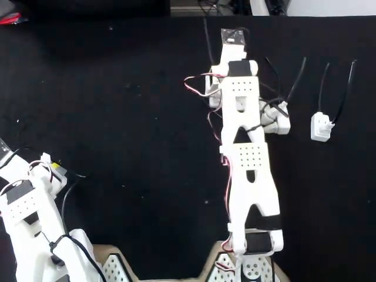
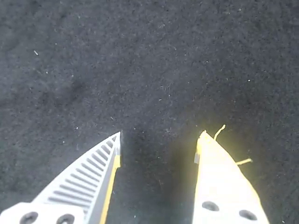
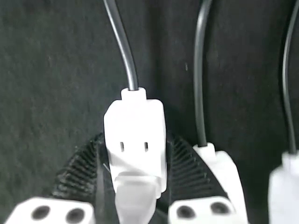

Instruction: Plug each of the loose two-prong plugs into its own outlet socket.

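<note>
My right gripper (image 3: 135, 144) is shut on a white outlet socket (image 3: 134, 126) with two slots in its face; a black cable leaves its far end. The ribbed black pads (image 3: 79, 170) press both its sides. A white plug body (image 3: 134, 200) sits between the jaws right against the socket; I cannot tell whether its prongs are in. Beside it lies a second white plug (image 3: 222, 170) on a black cable, and a third white piece (image 3: 285, 191) shows at the edge. My left gripper (image 2: 159, 137) stands open over bare black cloth, low on the table's left (image 1: 53, 167).
The right arm (image 1: 244, 153) stretches up the middle of the black table (image 1: 117, 106). A cluster of white plugs (image 1: 276, 120) lies just right of it, and a white socket block (image 1: 320, 126) with two black cables lies farther right. Red and white wires loop at the arm's left.
</note>
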Controlling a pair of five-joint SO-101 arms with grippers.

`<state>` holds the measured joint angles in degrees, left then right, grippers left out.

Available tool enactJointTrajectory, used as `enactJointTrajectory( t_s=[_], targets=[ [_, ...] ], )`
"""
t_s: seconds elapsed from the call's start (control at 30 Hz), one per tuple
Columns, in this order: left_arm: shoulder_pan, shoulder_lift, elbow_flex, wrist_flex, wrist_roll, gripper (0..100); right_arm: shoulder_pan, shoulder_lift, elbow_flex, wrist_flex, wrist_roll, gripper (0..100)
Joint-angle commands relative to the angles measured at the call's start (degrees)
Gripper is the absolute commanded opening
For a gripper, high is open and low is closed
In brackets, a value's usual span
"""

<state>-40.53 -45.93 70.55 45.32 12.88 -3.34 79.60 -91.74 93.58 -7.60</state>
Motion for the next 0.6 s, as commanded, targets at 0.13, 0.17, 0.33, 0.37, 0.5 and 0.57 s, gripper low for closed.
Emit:
enactJointTrajectory(
  t_s=[0.13,0.17,0.33,0.37,0.5,0.57],
  targets=[
    [0.5,-1.1,-3.3,-0.8,0.4,26,-2.0,-0.6,-1.5,7.6,-0.3,1.1],
    [0.5,-1.1,-3.3,-0.8,0.4,26,-2.0,-0.7,-0.8,7.6,-0.3,1.1],
    [0.5,-1.1,-3.3,-0.8,0.4,26,-2.4,-3.8,5.8,7.8,-0.8,1.0],
    [0.5,-1.1,-3.3,-0.8,0.4,26,-2.5,-5.5,8.7,7.8,-0.8,1.0],
    [0.5,-1.1,-3.3,-0.8,0.4,26,-2.5,-13.1,22.5,7.6,-4.2,1.1],
    [0.5,-1.1,-3.4,-0.8,0.4,26,-2.6,-16.9,29.1,7.6,-4.4,1.1]
  ],
)
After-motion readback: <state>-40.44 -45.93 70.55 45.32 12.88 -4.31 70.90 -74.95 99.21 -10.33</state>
